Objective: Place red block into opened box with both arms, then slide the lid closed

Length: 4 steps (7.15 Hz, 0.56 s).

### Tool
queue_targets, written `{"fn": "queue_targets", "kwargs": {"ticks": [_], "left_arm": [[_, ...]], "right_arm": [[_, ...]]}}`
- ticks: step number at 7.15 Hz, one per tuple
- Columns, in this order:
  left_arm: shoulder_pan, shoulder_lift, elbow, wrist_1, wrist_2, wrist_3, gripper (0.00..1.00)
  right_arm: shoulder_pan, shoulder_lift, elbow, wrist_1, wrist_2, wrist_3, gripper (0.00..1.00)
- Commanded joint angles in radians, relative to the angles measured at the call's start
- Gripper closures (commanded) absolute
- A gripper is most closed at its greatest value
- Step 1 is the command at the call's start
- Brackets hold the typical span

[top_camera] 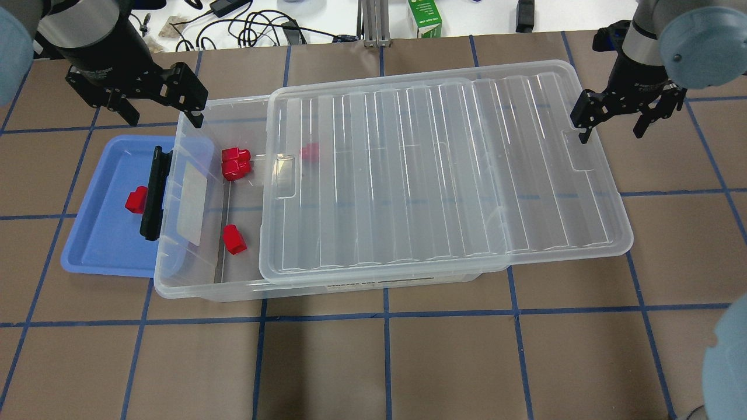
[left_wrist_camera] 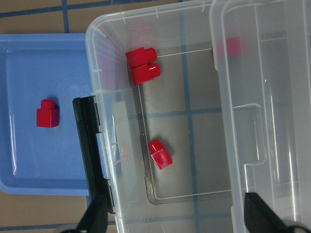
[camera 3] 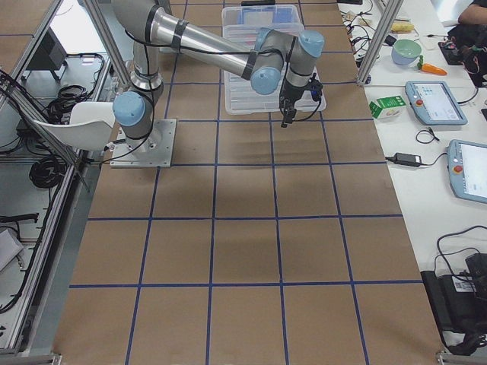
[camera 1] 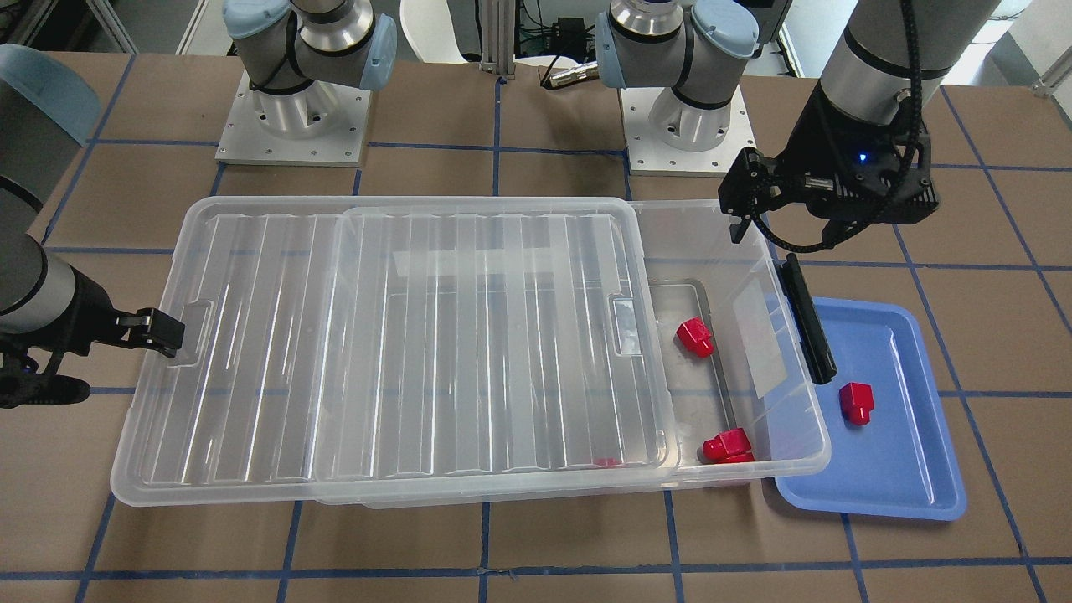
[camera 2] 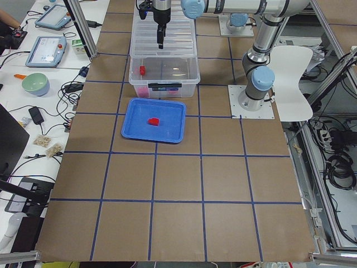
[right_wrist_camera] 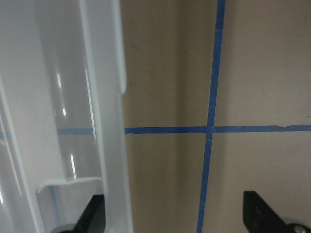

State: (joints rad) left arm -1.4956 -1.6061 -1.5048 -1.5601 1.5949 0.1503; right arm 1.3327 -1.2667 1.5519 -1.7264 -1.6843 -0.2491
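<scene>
From the left wrist, four red blocks [left_wrist_camera: 142, 67] show inside the box [left_wrist_camera: 104, 29], one under the lid [top_camera: 408, 175]. From the front that one is a sliver. Another red block [left_wrist_camera: 47, 113] lies mid blue tray [left_wrist_camera: 29, 73], lengthwise along the black clip [left_wrist_camera: 87, 145], narrow end away from the robot. The left gripper [top_camera: 164, 116] hangs open and empty over the box's clip-end corner, and the right gripper [top_camera: 611, 133] hangs open at the lid's overhanging end.

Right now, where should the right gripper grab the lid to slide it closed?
Grip the lid by its raised rim at the notch on the overhanging short end, coming from the robot's right. That end juts past the box, so its rim looks free beside the right gripper.
</scene>
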Motion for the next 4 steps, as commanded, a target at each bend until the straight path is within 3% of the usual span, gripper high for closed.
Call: {"fn": "queue_targets", "kwargs": {"ticks": [1, 4], "left_arm": [[0.000, 0.000, 0.000, 0.000, 0.000, 0.000, 0.00], [0.000, 0.000, 0.000, 0.000, 0.000, 0.000, 0.00]], "right_arm": [[-0.017, 0.001, -0.003, 0.001, -0.002, -0.021, 0.00], [-0.026, 0.000, -0.006, 0.001, -0.023, -0.059, 0.00]]}}
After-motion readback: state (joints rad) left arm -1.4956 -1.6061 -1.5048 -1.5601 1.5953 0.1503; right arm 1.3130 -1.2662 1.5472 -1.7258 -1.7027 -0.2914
